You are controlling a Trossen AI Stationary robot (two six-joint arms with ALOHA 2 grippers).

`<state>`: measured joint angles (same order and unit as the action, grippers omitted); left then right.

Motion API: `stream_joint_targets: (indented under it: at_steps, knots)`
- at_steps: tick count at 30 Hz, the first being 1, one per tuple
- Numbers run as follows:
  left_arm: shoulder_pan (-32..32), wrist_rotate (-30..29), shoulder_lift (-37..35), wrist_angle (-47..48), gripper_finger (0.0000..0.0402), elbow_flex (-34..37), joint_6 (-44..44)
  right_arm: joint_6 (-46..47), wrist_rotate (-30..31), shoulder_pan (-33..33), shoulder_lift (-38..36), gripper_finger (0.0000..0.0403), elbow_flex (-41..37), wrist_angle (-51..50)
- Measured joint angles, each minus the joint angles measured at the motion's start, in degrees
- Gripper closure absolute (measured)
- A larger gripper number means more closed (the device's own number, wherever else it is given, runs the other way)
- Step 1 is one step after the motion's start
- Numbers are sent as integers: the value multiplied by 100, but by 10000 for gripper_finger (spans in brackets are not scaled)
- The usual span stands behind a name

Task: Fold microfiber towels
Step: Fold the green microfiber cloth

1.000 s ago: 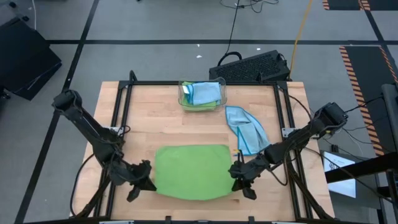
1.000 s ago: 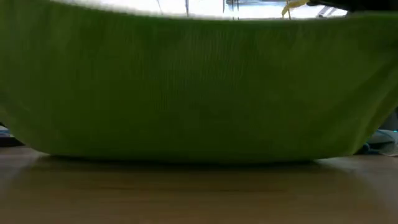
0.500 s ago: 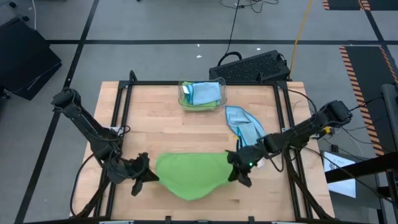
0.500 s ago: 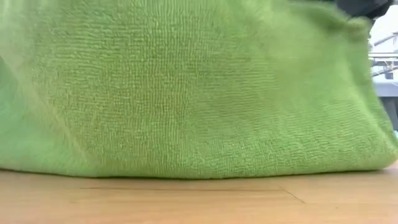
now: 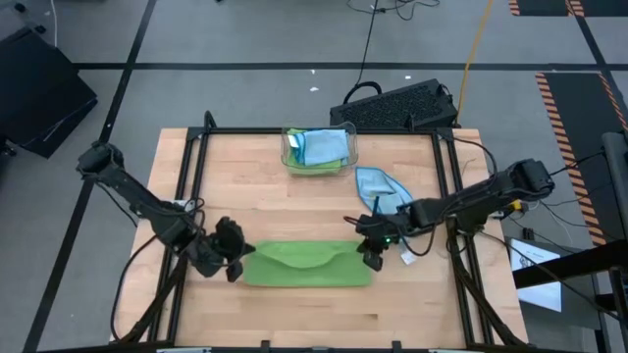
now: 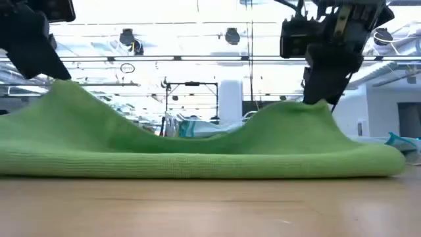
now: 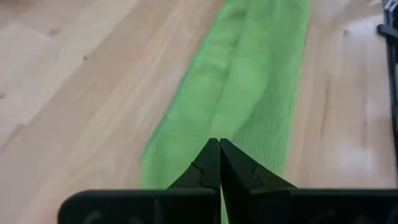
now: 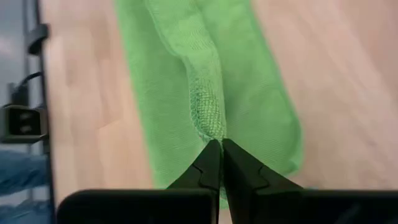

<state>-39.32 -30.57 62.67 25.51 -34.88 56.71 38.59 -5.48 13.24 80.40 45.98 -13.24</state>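
two tools pinch one lime green towel [image 5: 306, 265], folded into a long strip near the front of the counter [image 5: 265, 211]: the left tool [image 5: 235, 263] clamped on its left end, the right tool [image 5: 367, 253] on its right end. a light blue towel [image 5: 388, 204] lies behind the right tool.

The wooden table [image 5: 265, 196] carries a lime green towel [image 5: 304, 267], folded into a long strip near its front edge. A light blue towel [image 5: 386, 201] lies crumpled toward the right side, and a clear plastic bin [image 5: 319, 149] with more towels stands at the back.
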Motion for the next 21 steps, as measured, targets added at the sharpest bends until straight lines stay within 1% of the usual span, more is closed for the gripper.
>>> stream_joint_targets:
  at_steps: [3, 6, 9, 12, 14, 16, 21]
  knots:
    - [160, 56, 0, -54, 401, 141, -64, -44, 87, -116, 167, 400, 0, 0]
    - [221, 241, 4, -23, 400, 221, 128, 115, -160, -137, 342, 400, -9, -111]
    - [113, 623, -50, -439, 401, 219, 219, 311, -712, -17, 310, 401, -7, -21]
    - [-78, 1198, -66, -1413, 401, 219, 15, 301, -1364, 199, 150, 401, -7, -25]
    - [-257, 1434, -66, -1952, 401, 217, -76, 246, -1743, 352, 51, 401, 1, 24]
    - [-407, 1563, -66, -2293, 401, 212, -71, 149, -2020, 495, -11, 401, -1, -52]
    - [-668, 1564, -63, -2747, 401, 210, 249, 138, -2829, 693, -129, 401, -3, 9]
